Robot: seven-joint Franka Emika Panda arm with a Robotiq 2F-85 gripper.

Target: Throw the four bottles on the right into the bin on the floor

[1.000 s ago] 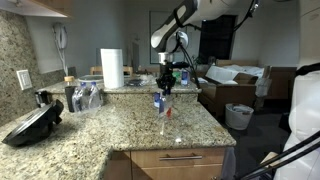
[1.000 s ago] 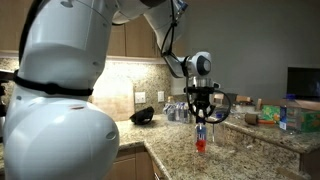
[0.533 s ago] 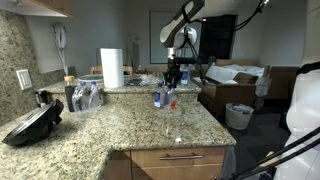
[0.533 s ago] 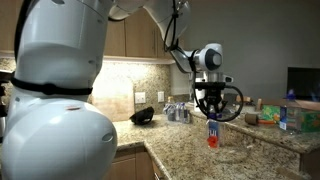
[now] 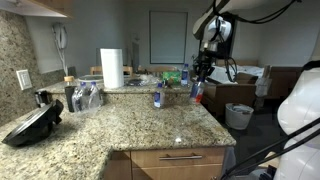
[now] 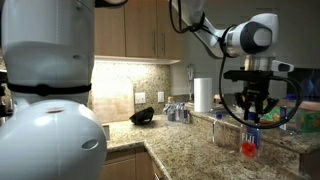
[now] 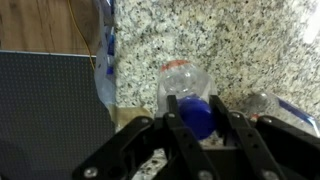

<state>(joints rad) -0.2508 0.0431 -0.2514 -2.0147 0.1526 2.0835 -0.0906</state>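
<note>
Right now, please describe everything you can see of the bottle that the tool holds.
The bottle is small and made of clear plastic, with a blue cap and a red label low on its body. It hangs upright, cap up, from the tool, whose fingers are shut on the cap, as the wrist view shows. It appears lifted over the granite counter near its edge; nothing else touches it.

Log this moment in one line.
gripper: shut on bottle, at cap | bottle: upright, near counter edge | bin: on floor beyond counter | second bottle: standing on counter
</note>
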